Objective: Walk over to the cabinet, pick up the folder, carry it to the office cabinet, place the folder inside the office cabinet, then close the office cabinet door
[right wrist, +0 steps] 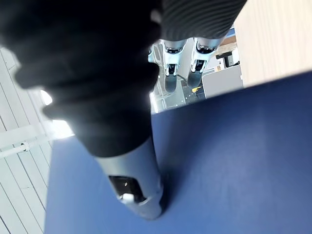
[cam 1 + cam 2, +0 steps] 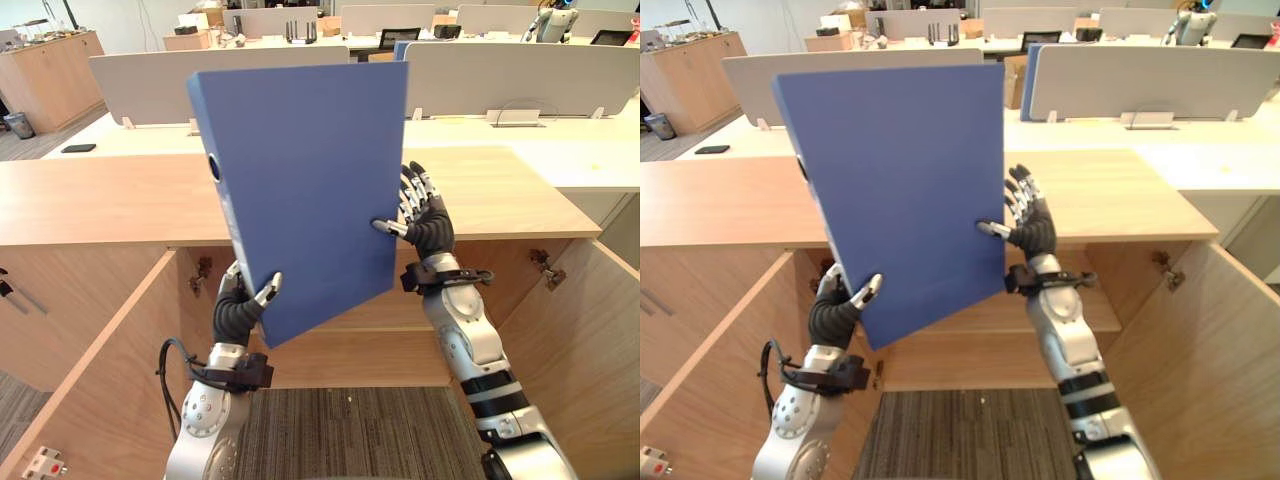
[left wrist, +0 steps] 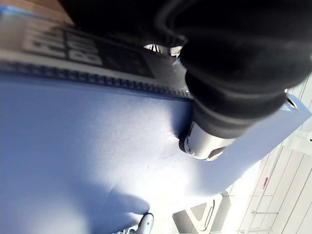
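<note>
Setting: open office cabinet [image 2: 350, 355] under wooden worktop [image 2: 100, 200].
Folder [image 2: 300, 190]: blue, upright, held before the opening.
Left hand [image 2: 240, 305]: pinching lower corner.
Right hand [image 2: 425, 225]: open at right edge.
Handling: likely stiff, light, slick; grip edges.

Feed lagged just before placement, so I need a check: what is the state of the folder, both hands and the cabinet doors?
folder: closed, held up off any surface, tilted.
left hand: gripping the folder's lower corner, thumb on its front.
right hand: open at the folder's side edge, thumb in front, fingers spread out to the side.
left cabinet door: open.
right cabinet door: open.
</note>
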`<state>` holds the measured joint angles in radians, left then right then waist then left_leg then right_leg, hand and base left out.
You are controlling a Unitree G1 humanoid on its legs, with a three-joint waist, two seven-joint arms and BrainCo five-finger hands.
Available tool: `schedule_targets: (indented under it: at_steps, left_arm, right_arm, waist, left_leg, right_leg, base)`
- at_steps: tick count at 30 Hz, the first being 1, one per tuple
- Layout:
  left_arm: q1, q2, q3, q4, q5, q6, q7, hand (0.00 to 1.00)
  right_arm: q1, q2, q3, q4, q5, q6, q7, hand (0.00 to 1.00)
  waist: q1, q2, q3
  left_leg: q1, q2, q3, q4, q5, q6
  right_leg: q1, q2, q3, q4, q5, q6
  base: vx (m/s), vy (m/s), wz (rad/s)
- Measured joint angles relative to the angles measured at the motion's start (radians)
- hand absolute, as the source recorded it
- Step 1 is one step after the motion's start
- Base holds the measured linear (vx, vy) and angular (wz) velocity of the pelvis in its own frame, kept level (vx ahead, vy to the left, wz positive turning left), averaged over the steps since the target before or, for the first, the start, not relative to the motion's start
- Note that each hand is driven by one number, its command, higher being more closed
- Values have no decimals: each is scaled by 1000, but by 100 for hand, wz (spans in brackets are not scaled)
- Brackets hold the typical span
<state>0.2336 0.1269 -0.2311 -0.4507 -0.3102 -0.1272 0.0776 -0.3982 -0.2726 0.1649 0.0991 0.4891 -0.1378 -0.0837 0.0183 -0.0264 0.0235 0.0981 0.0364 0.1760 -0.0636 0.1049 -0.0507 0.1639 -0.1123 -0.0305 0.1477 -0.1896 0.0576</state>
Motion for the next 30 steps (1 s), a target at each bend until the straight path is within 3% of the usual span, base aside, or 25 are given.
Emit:
schedule_targets:
  at_steps: [9,11,12,16,19,23,26,30]
  left_arm:
    - [-16,46,-2,0,-20,0,25,100]
    - [-16,60,-2,0,-23,0,26,100]
    - [-17,73,-5,0,-34,-1,26,100]
    - [-27,100,-21,0,-60,-27,26,100]
    - [-51,122,-38,0,-85,-84,25,100]
    - [-63,184,-68,0,-90,-88,25,100]
    - [-90,171,-77,16,-113,-92,25,100]
    - [-114,169,-84,30,-123,-108,14,100]
  right_arm:
    - [-86,-48,79,102,1,0,5,0]
    - [-106,-93,127,112,2,0,27,0]
    - [-124,-133,172,114,7,0,54,100]
    - [-178,-252,281,120,126,1,143,100]
    - [-231,-386,425,128,265,28,236,100]
    - [-235,-499,499,127,428,71,352,100]
    - [-196,-498,475,102,503,71,357,100]
    - [-91,-400,345,68,510,52,357,100]
  waist:
    - [-5,11,15]
    - [-5,12,15]
    - [-5,12,15]
    - [-3,12,15]
    - [4,12,15]
    - [13,12,15]
    - [19,16,13]
    - [25,23,9]
  left_leg:
    - [-2,0,0,0,3,1]
    - [-2,0,0,0,3,1]
    - [-2,0,0,0,3,1]
    - [-6,-1,0,0,3,2]
    - [-8,-1,-2,0,4,2]
    - [-10,-1,-4,0,5,2]
    - [-12,-1,-4,1,5,1]
    - [-12,-1,-5,1,5,1]
  right_leg:
    - [-2,0,4,-1,3,-4]
    - [-2,0,4,-1,4,-5]
    - [-2,0,4,-2,4,-6]
    - [-4,0,4,-2,5,-7]
    - [-6,1,4,-2,6,-8]
    - [-7,1,5,-2,6,-8]
    - [-8,1,5,-1,6,-8]
    - [-8,2,6,-1,6,-8]
  base:
    - [-42,5,0]
    - [-41,5,0]
    - [-38,5,0]
    - [-37,5,1]
    - [0,0,0]
    - [0,0,0]
    - [0,0,0]
    - [0,0,0]
